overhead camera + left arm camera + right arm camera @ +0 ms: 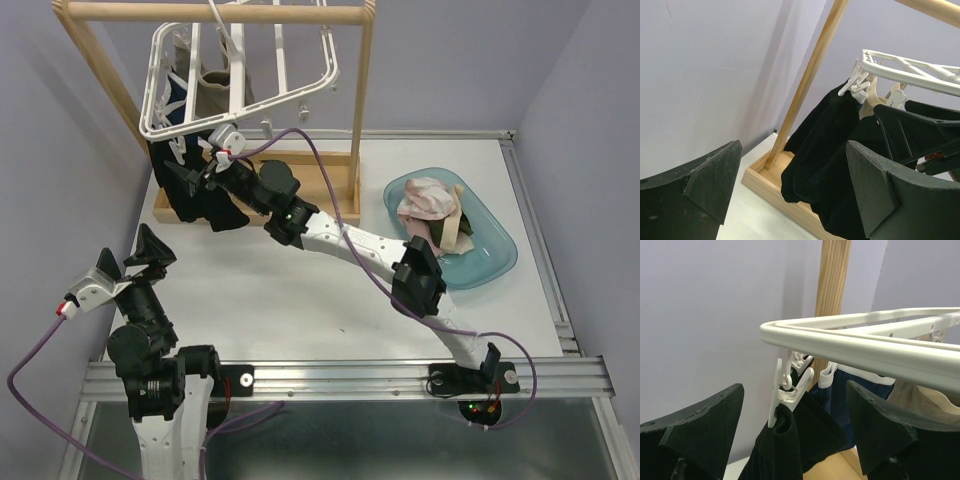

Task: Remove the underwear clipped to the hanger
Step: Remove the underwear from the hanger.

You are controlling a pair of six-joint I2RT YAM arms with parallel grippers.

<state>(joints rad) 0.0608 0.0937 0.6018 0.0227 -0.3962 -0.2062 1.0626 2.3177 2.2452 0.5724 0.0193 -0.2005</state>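
The white hanger (240, 95) hangs tilted from the wooden rail. Black underwear (205, 205) dangles from its near-left corner, held by a white clip (787, 395). Behind the black piece (785, 450) hang a navy one with white trim (860, 395) and a cream one (925, 405). My right gripper (190, 175) is raised to that corner. In its wrist view the right gripper (795, 440) is open, with the clip and black cloth between its fingers and untouched. My left gripper (130, 262) stands open and empty, raised at the left, facing the black underwear (835, 165).
The wooden rail stand (362, 100) rests in a shallow wooden base tray (770, 182) at the back left. A teal basin (495, 265) at the right holds pink and cream garments (430, 205). Walls stand close on the left and behind.
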